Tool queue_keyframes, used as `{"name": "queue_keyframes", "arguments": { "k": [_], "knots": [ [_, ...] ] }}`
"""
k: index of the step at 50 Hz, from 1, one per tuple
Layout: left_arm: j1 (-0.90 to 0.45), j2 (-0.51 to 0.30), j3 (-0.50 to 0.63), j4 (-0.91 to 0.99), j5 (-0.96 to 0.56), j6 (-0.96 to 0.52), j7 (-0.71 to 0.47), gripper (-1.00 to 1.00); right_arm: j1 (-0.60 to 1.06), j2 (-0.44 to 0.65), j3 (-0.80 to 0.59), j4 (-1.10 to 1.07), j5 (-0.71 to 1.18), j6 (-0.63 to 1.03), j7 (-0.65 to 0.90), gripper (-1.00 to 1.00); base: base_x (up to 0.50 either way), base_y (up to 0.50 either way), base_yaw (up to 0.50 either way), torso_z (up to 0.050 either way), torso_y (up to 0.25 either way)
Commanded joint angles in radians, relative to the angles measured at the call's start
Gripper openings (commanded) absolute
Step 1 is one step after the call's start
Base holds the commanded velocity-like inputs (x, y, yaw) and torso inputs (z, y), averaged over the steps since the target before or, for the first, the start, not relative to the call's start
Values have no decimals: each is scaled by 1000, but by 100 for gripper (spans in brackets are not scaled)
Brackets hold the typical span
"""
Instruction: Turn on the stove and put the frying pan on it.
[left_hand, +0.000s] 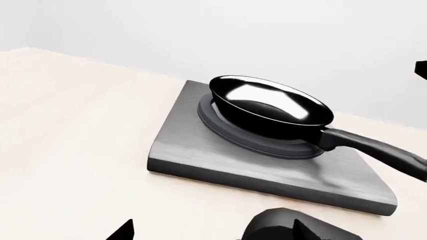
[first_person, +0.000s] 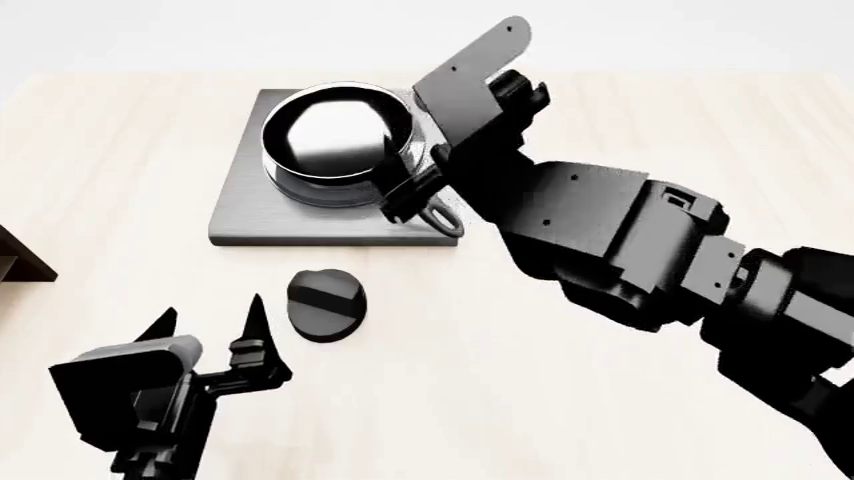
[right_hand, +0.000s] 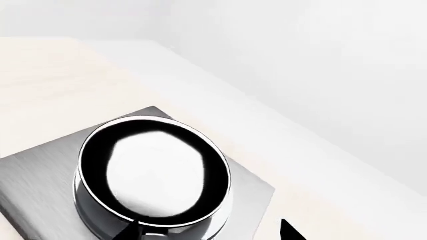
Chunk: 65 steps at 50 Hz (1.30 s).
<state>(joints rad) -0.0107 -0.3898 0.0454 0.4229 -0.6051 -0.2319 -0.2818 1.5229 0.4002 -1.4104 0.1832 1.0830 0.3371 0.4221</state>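
My left tool (first_person: 211, 325) hangs low over the counter (first_person: 120, 130), its two pointed fingers spread wide with nothing between them. Just ahead of it lies the small round black knob (first_person: 324, 304), flat on the pale wood and apart from the slab. My right tool (first_person: 467, 100) reaches in from the right, up beside the pan's handle; I cannot tell from any view whether it is clenched or released, since the arm's own body hides the fingertips.

The counter is a light, smooth wooden surface, and behind it the room is only a plain pale grey-white wall. At the head view's left edge a corner of a brown shelf (first_person: 20, 262) shows.

The stove (left_hand: 220, 160) is a flat grey square slab lying on the counter. The frying pan (left_hand: 270, 107) sits upright on the burner rings (left_hand: 230, 131), centred over them. Its long handle (left_hand: 373, 146) runs out from the pan over the slab's near right corner, toward my right arm, and the loop at its end (first_person: 441, 218) reaches the slab's edge. The pan holds nothing; its inside is only a glossy pale reflection.
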Motion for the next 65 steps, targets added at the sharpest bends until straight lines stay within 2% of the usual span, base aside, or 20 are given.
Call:
{"name": "queue_keyframes", "arguments": {
  "k": [1, 4, 7, 12, 15, 19, 26, 32, 34, 35, 37, 38, 39, 40, 44, 46, 48, 53, 59, 65],
  "knots": [
    [-23, -12, -36, 34, -4, 1, -38, 100, -37, 300, 49, -480, -40, -74, 251, 100, 0, 0, 0, 0, 0],
    [-23, -15, -42, 52, 2, 10, -42, 100, -62, 380, 64, -576, -72, -110, 321, 100, 0, 0, 0, 0, 0],
    [-13, -16, -42, 71, 19, 36, -35, 100, -146, 492, 87, -669, -73, -224, 352, 100, 0, 0, 0, 0, 0],
    [2, -17, -49, 82, 33, 79, -17, 100, -304, 673, 99, -821, -255, -411, 512, 100, 0, 0, 0, 0, 0],
    [4, -17, -58, 90, 31, 97, -13, 100, -343, 743, 98, -893, -342, -436, 589, 100, 0, 0, 0, 0, 0],
    [9, -7, -88, 103, 17, 140, -10, 100, -460, 865, 73, -966, -543, -560, 724, 100, 0, 0, 0, 0, 0],
    [11, -4, -123, 129, 20, 190, -12, 100, -600, 999, 18, -986, -743, -744, 874, 100, 0, 0, 0, 0, 0],
    [24, 4, -167, 180, -6, 256, 0, 100, -671, 1117, -13, -1033, -982, -835, 1084, 100, 0, 0, 0, 0, 0],
    [38, 11, -182, 199, -18, 300, 22, 100, -730, 1148, 70, -1059, -1041, -818, 1149, 100, 0, 0, 0, 0, 0],
    [47, 26, -191, 210, -5, 343, 35, 100, -880, 1115, 220, -1084, -1046, -756, 1149, 100, 0, 0, 0, 0, 0],
    [62, 42, -205, 221, -18, 395, 58, 100, -1180, 1041, 520, -1103, -1166, -762, 1148, 100, 0, 0, 0, 0, 0],
    [64, 47, -211, 225, -18, 407, 58, 100, -1330, 1026, 670, -1089, -1188, -827, 1148, 100, 0, 0, 0, 0, 0],
    [70, 60, -223, 230, -24, 446, 73, 100, -1480, 890, 820, -1075, -1187, -907, 1042, 100, 0, 0, 0, 0, 0],
    [70, 75, -236, 229, -33, 472, 72, 100, -1630, 831, 970, -1066, -1175, -959, 992, 100, 0, 0, 0, 0, 0],
    [79, 101, -260, 236, -70, 538, 92, 100, -2230, 651, 1570, -1034, -1192, -1128, 946, 100, 0, 0, 0, 0, 0],
    [81, 105, -264, 238, -71, 550, 96, 100, -2296, 612, 1827, -1028, -1195, -1185, 918, 100, 0, 0, 0, 0, 0],
    [77, 123, -282, 239, -77, 579, 88, 100, -2275, 506, 1864, -1051, -1263, -1133, 924, 100, 0, 0, 0, 0, 0],
    [69, 176, -319, 229, -21, 646, 70, 100, -2227, 359, 1906, -1046, -1363, -1150, 969, 100, 0, 0, 0, 0, 0],
    [63, 195, -343, 233, -8, 674, 50, 100, -2223, 253, 1989, -1049, -1392, -1196, 1005, 100, 0, 0, 0, 0, 0],
    [37, 262, -398, 227, 76, 733, -8, 100, -2196, 143, 2060, -1053, -1426, -1176, 1026, 100, 0, 0, 0, 0, 0]
  ]
}}
